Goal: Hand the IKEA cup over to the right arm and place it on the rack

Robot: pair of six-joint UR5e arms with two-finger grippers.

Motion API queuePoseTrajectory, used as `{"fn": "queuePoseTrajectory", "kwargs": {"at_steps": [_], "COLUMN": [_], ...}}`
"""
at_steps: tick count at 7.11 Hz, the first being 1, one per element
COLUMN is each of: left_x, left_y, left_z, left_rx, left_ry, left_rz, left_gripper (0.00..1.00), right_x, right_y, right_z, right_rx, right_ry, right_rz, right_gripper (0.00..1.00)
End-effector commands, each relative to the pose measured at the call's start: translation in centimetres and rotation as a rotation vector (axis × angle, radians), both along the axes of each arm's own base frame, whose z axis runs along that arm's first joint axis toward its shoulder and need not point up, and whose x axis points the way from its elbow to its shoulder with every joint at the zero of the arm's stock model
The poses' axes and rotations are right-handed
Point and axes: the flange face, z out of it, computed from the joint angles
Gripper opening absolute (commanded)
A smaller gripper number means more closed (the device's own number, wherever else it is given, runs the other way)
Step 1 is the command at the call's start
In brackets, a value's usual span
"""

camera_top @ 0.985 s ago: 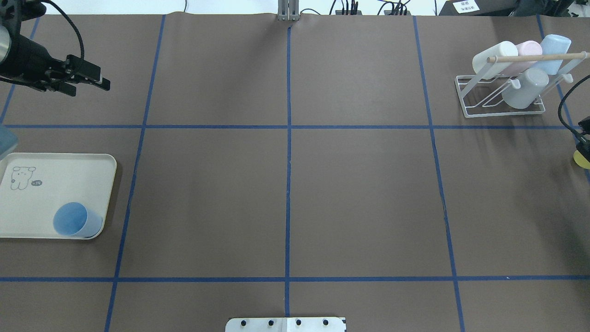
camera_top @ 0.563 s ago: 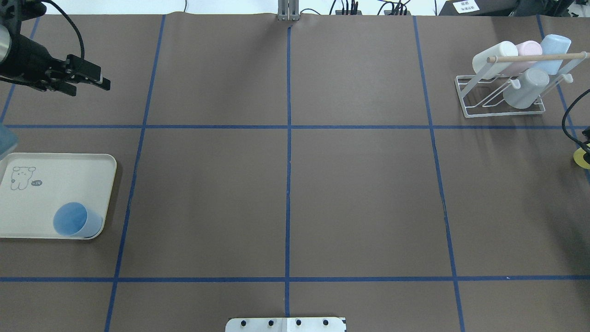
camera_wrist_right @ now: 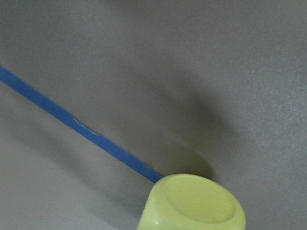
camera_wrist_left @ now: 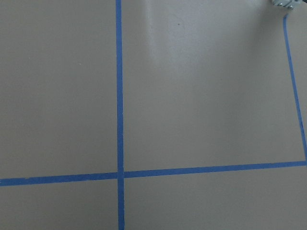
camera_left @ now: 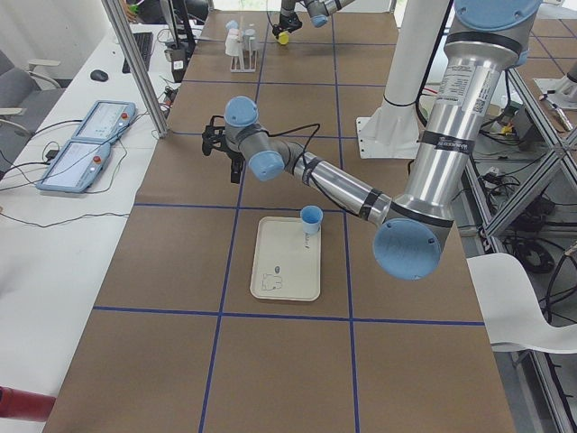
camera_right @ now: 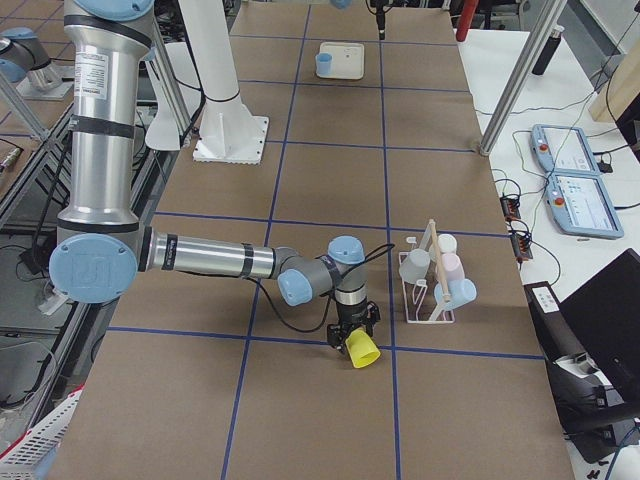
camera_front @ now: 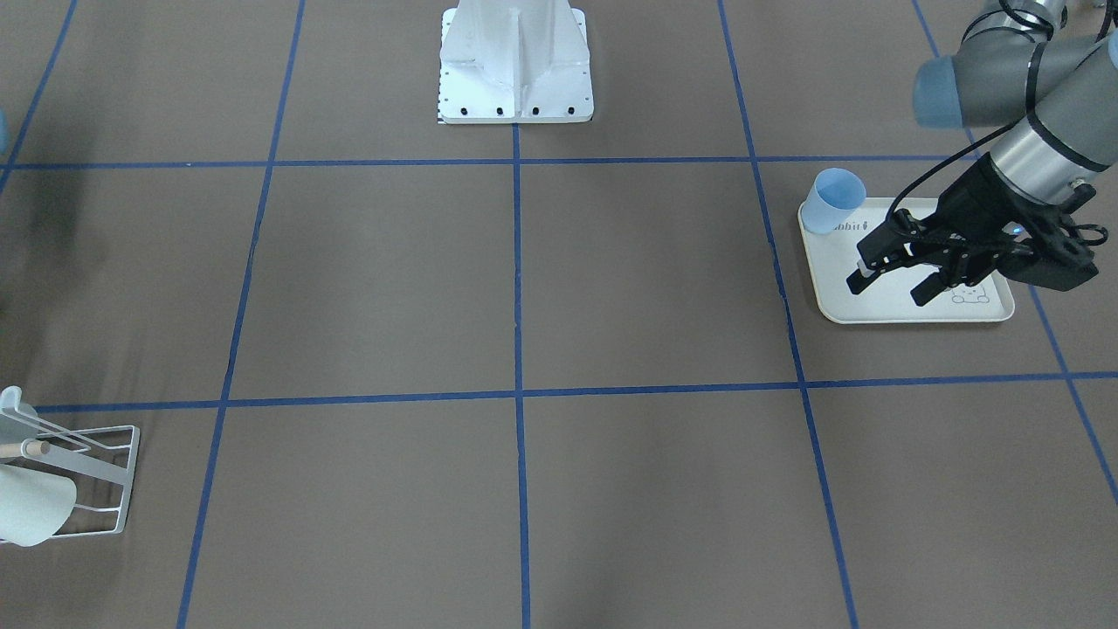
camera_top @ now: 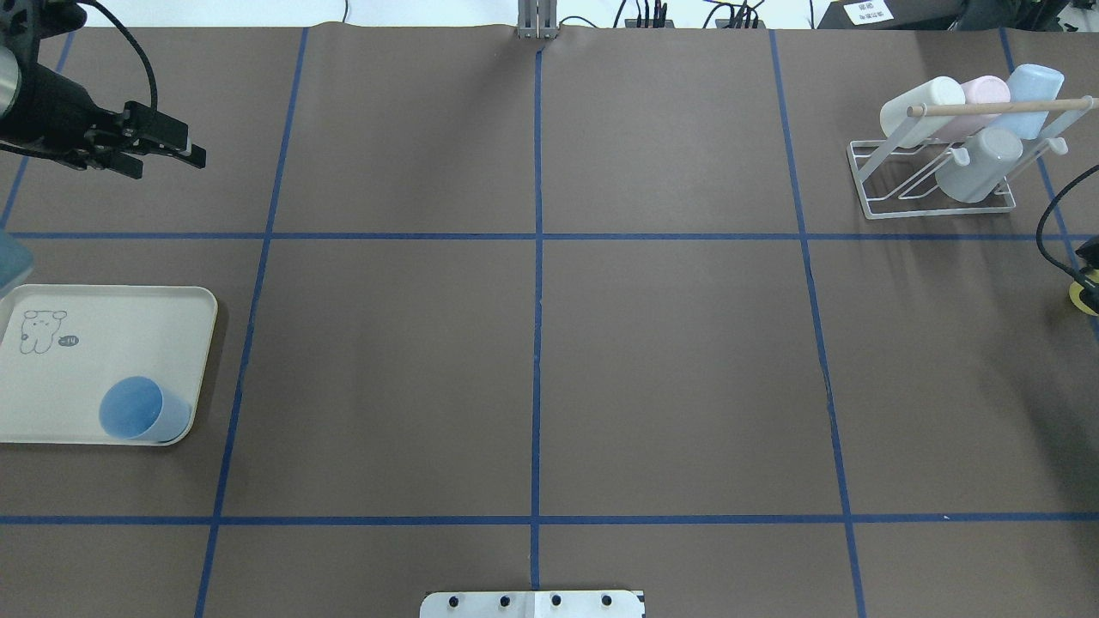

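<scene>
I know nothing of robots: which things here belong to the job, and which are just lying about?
Job: yellow cup, under the open right gripper; white wire rack; left gripper, open.
Lying about: blue cup on rabbit tray; four cups already racked; robot base plate.

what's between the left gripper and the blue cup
In the overhead view, only bare mat, one blue tape line and bare tray lie between the left gripper and the cup.
</scene>
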Motion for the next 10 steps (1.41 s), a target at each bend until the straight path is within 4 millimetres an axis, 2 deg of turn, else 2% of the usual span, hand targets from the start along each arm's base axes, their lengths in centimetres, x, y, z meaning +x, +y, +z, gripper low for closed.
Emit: {"fn": "queuePoseTrajectory", "kwargs": {"at_steps": [1,2,3,4,5,6,9,10], "left_x": [0.0,-0.1,-0.1,-0.1,-0.1,-0.1,0.0,0.1], "left_y": [0.1,0.2,0.1,0.1,0.1,0.1,0.1,0.1], "left_z": [-0.2,-0.4,-0.4,-0.5,-0.5,-0.5,-0.4,-0.3], "left_rx": [0.003,0.006,0.004,0.006,0.007,0.007,0.007,0.006], "left_ry": [0.001,0.005,0.004,0.005,0.005,0.005,0.004,0.003], "left_rz": [0.000,-0.001,-0.001,-0.001,-0.001,-0.001,0.002,0.002], "left_gripper": [1.00,1.00,1.00,1.00,1.00,1.00,1.00,1.00], "right_x": [0.6,0.6,1.2,1.8,4.0,6.6,11.3,13.1], "right_y": [-0.4,-0.4,-0.8,-1.5,-2.7,-2.8,-1.7,-1.4], "right_z": [-0.6,-0.9,-1.2,-1.9,-5.1,-8.3,-12.8,-13.1], "right_rx": [0.015,0.050,0.062,0.072,0.138,0.189,-0.011,-0.061], "right_ry": [-0.008,-0.021,-0.026,-0.035,-0.066,-0.093,-0.434,-0.491], "right_rz": [0.016,0.020,0.040,0.061,0.111,0.169,0.483,0.555], "right_gripper": [0.43,0.11,0.00,0.00,0.00,0.00,0.00,0.00]}}
